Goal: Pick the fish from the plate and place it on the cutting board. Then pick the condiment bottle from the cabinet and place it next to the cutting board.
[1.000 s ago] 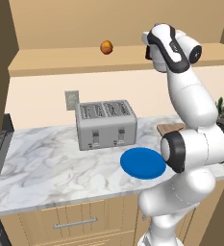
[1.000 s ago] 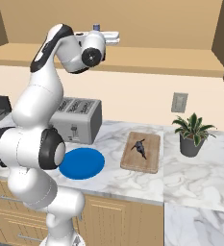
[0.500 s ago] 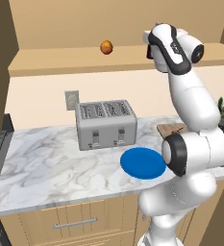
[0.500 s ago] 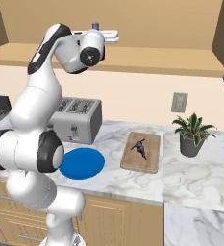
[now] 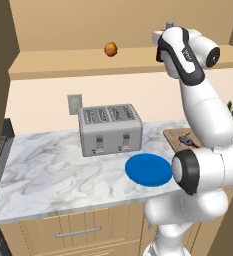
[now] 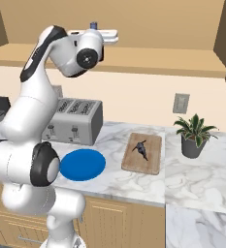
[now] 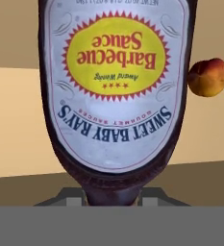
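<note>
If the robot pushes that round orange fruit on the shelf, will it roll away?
Probably. The orange fruit looks round and smooth, so a nudge would likely roll it along the flat shelf. It sits alone, and nothing beside it seems placed to stop it.

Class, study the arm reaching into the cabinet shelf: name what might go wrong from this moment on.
1. The gripper is shut on the condiment bottle; the smooth glass might slip during the carry.
2. The orange fruit sits nearby on the shelf and could get knocked off.
3. The fish on the cutting board could be bumped at set-down.
</note>
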Robot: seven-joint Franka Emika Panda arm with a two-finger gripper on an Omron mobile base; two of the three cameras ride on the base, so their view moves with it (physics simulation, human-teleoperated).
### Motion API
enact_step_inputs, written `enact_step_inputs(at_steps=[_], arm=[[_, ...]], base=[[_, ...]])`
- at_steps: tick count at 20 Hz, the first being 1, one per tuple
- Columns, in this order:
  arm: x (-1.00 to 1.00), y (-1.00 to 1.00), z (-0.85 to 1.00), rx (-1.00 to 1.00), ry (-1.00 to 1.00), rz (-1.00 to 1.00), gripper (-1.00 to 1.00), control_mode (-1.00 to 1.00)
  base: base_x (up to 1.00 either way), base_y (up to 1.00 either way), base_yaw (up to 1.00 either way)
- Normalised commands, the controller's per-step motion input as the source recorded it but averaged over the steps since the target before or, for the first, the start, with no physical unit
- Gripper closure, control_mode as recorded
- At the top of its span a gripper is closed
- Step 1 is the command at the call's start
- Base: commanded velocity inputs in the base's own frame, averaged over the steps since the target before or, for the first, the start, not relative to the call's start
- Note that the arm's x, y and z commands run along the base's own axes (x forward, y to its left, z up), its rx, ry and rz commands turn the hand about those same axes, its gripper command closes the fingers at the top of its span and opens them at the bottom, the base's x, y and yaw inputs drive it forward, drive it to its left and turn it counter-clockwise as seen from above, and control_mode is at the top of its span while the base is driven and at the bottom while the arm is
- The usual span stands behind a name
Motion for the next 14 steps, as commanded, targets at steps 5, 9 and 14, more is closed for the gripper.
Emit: enact_step_inputs(at_steps=[5,9,14], arm=[[-0.48,-0.02,0.01,0.00,0.01,0.00,1.00,-1.00],[-0.46,-0.04,0.00,0.00,0.00,0.00,1.00,-1.00],[-0.46,-0.04,0.00,0.00,0.00,0.00,1.00,-1.00]], base=[[0.00,0.00,0.00],[0.00,0.00,0.00],[0.00,0.00,0.00]])
